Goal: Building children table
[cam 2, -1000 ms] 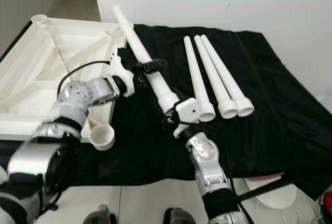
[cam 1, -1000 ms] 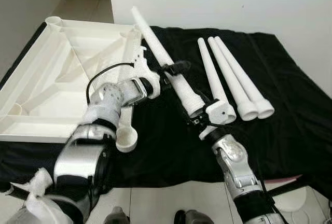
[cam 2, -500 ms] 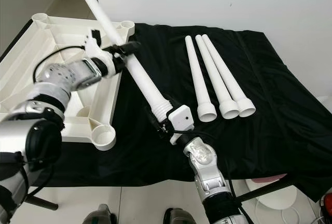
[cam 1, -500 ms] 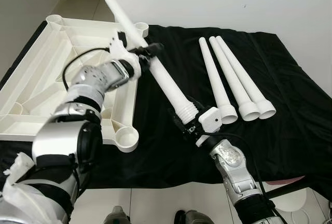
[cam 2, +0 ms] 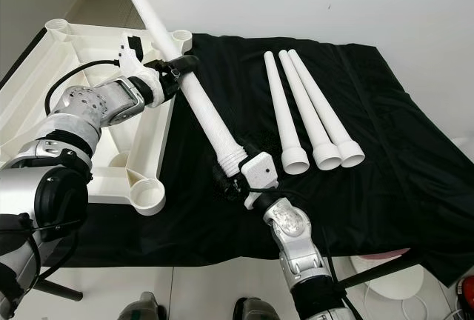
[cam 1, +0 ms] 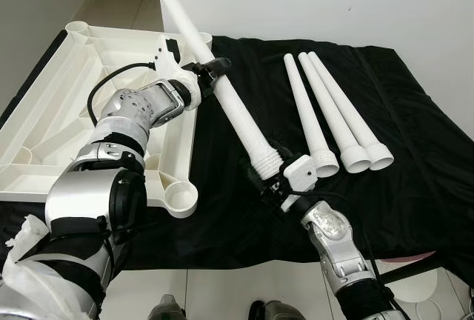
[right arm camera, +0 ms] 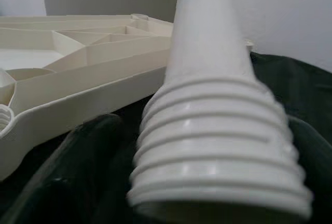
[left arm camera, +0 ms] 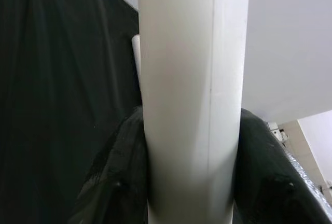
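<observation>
A long white table leg (cam 1: 233, 109) slants above the black cloth, held by both grippers. My left gripper (cam 1: 209, 68) is shut on its thinner upper half, next to the table top's far corner. My right gripper (cam 1: 265, 175) is shut on the threaded end (right arm camera: 218, 151), low over the cloth. The white table top (cam 1: 111, 35) lies upside down on the left, with an open corner socket (cam 1: 180, 198) near the front. In the left wrist view the leg (left arm camera: 189, 105) sits between the black fingers (left arm camera: 119, 177).
Three more white legs (cam 1: 333, 112) lie side by side on the black cloth (cam 1: 415, 172) to the right, wide ends toward me. A white wall stands close behind. The cloth's front edge drops to a tiled floor.
The held leg has swung left, its thin end rising toward the table top's far corner. My left gripper moved left and back with it; my right gripper shifted slightly left with the threaded end.
</observation>
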`<state>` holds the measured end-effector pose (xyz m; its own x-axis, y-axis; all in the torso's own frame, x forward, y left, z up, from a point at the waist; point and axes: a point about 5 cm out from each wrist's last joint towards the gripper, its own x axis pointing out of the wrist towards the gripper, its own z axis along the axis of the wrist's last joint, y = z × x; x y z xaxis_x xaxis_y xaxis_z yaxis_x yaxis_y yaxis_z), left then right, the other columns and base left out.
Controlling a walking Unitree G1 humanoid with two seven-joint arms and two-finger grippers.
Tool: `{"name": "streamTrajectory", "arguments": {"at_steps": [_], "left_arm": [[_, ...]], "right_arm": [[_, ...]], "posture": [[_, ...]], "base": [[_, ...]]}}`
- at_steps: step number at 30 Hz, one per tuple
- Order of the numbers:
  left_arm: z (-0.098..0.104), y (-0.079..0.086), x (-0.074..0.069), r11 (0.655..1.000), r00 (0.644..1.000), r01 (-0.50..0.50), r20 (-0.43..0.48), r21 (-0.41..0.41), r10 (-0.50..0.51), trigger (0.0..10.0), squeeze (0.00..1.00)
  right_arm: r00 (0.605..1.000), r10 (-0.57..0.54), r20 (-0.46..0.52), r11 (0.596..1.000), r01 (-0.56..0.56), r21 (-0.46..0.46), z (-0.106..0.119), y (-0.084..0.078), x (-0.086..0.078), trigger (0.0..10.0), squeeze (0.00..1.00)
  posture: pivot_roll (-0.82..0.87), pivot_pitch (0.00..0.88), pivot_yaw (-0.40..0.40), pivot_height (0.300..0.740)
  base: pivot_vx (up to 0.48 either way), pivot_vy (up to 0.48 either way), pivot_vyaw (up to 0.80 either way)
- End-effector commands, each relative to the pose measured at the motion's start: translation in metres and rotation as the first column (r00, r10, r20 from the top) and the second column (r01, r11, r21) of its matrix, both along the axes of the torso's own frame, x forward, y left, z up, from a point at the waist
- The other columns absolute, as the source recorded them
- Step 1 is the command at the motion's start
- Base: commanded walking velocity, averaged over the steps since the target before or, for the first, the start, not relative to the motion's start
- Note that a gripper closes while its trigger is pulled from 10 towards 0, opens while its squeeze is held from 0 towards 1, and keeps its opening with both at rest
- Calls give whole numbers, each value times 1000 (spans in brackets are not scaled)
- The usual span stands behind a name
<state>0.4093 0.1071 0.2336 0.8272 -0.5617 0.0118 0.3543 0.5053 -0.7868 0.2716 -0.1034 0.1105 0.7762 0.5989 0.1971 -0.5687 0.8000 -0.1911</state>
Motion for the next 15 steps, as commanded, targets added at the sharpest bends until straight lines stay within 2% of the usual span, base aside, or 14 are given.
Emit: {"name": "streamTrajectory", "arguments": {"at_steps": [1,2,4,5,8,9,10,11,13,15], "left_arm": [[25,-9,-2,991,975,119,194,-60,-106,10000,0],[25,-9,-2,991,975,119,194,-60,-106,10000,0],[43,-9,-1,996,954,85,289,-22,-75,10000,0],[43,-9,-1,996,954,85,289,-22,-75,10000,0],[63,-11,-2,998,916,21,399,56,-41,10000,0],[69,-12,-3,996,905,-7,424,86,-30,10000,0],[77,-14,-6,988,874,-49,486,144,-28,10000,0],[82,-16,-8,981,849,-75,527,179,-31,10000,0],[82,-16,-8,981,849,-75,527,179,-31,10000,0],[94,-25,-17,952,766,-158,641,261,-49,10000,0]], "right_arm": [[998,-1,-61,999,3,33,-7,-1,-1,10000,1000],[998,-1,-61,999,3,33,-7,-1,-1,10000,1000],[995,-43,-87,998,47,47,-6,-4,4,10000,1000],[995,-43,-87,998,47,47,-6,-4,4,10000,1000],[982,-158,-100,987,159,8,-5,-13,15,10000,1000],[977,-185,-104,983,185,-7,-4,-15,19,10000,733],[969,-221,-113,975,217,-40,-3,-18,23,10000,0],[963,-242,-117,970,236,-64,-3,-19,26,10000,0],[963,-242,-117,970,236,-64,-3,-19,26,10000,0],[952,-293,-89,954,285,-91,7,-25,34,10000,0]], "posture": [[39,0,-11,740],[39,0,-11,740],[38,0,-12,740],[38,0,-12,740],[39,0,-15,740],[39,0,-15,740],[41,0,-15,740],[41,0,-15,740],[41,0,-15,740],[48,0,-21,740]], "base": [[0,0,0],[0,0,0],[0,0,0],[0,0,0],[0,0,0],[0,0,0],[0,0,0],[0,0,0],[0,0,0],[0,0,0]]}}
